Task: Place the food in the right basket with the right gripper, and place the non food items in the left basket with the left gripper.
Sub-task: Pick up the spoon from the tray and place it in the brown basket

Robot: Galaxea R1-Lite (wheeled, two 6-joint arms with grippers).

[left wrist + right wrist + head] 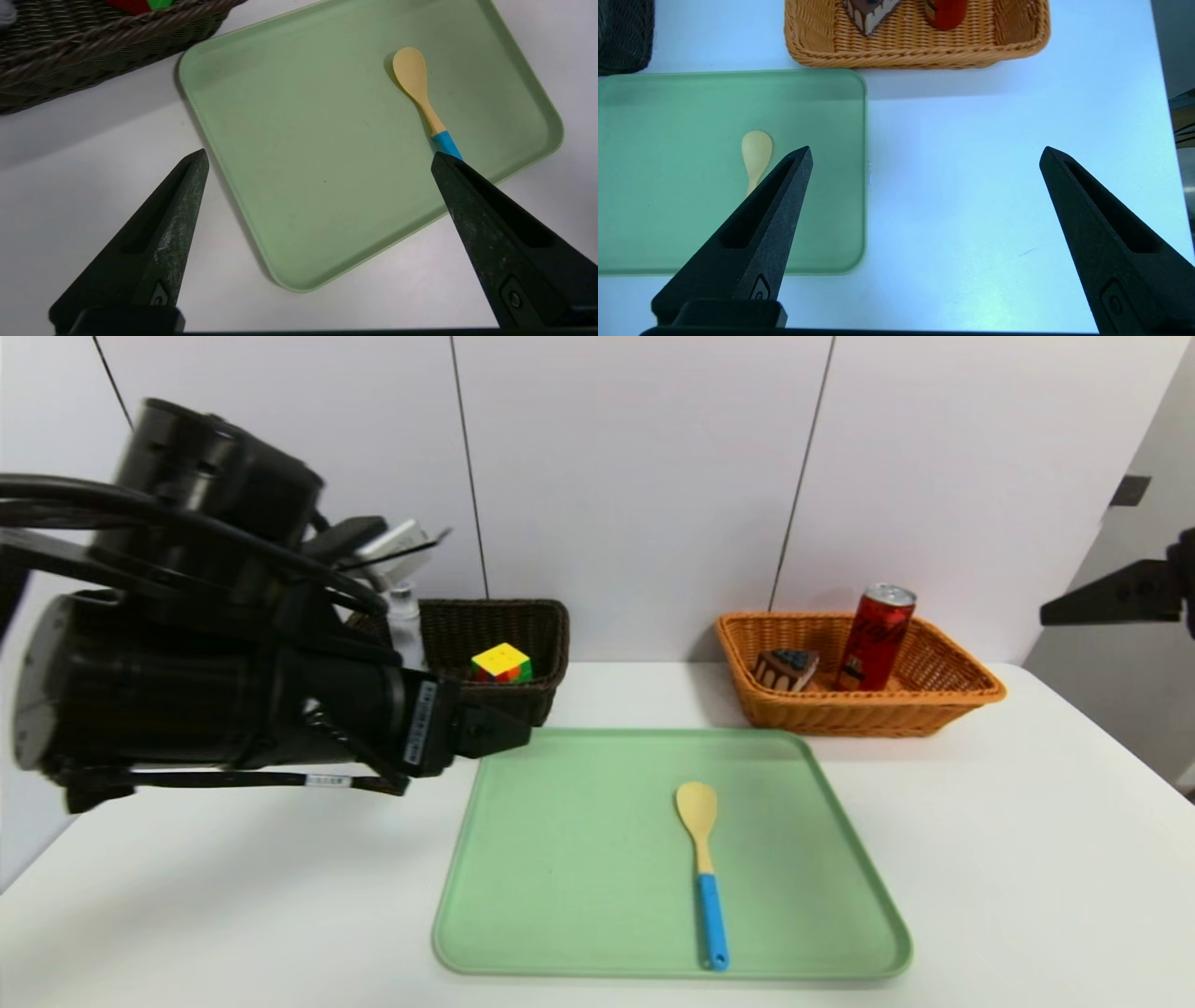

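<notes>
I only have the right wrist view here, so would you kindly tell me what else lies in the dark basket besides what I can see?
Observer: The head view shows a puzzle cube and a white bottle in it.
Operator: Thank you; how does the left gripper stand?
Observer: The left gripper is open and empty, above the table by the green tray.
Operator: And the spoon's handle?
Observer: Blue, lying on the tray.

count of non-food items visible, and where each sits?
3. White bottle and puzzle cube in the dark basket; wooden spoon on the green tray. The left arm covers part of that basket, so more may be hidden.
</notes>
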